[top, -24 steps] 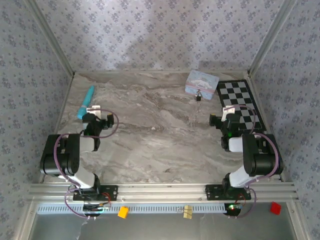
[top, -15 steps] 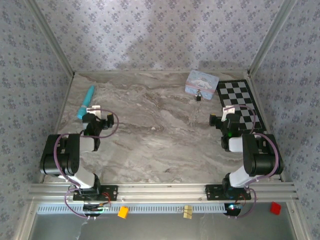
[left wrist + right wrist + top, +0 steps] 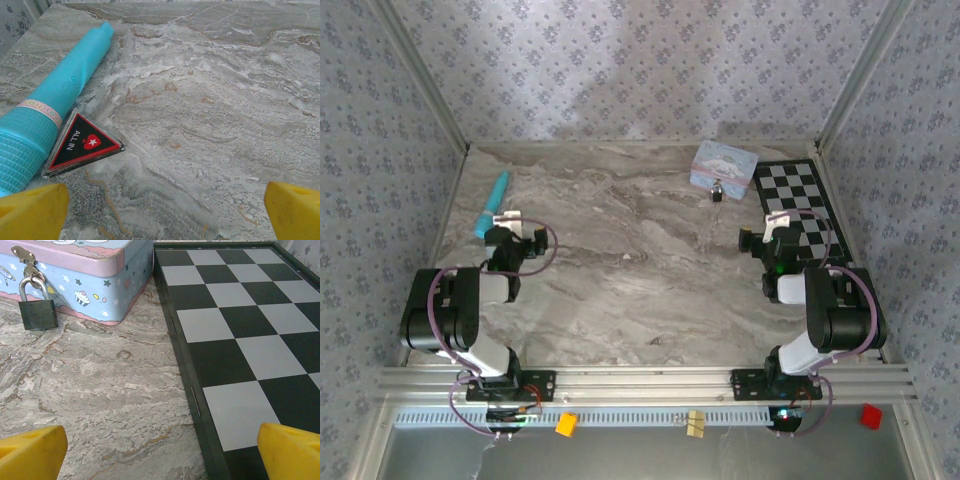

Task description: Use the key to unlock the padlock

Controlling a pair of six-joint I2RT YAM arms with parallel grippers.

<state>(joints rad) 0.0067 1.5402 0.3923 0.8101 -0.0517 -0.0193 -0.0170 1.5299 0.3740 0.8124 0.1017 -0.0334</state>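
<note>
The small dark padlock (image 3: 37,312) hangs by its metal shackle from the brass hasp of a pastel blue-pink tin (image 3: 85,275) at the back of the table, also seen as padlock (image 3: 718,192) on the tin (image 3: 723,165). No key is in view. My right gripper (image 3: 160,455) is open over bare marble beside the chessboard, well short of the padlock; it sits at the right (image 3: 775,222). On the left, my left gripper (image 3: 510,222) is also open with nothing between its fingers, over marble in its wrist view (image 3: 162,215).
A turquoise tube (image 3: 60,90) lies at the left (image 3: 491,203), with a black triangular "ALL IN" card (image 3: 82,142) beside it. A black-and-white chessboard (image 3: 240,315) lies flat at the right (image 3: 798,205). Patterned walls enclose three sides.
</note>
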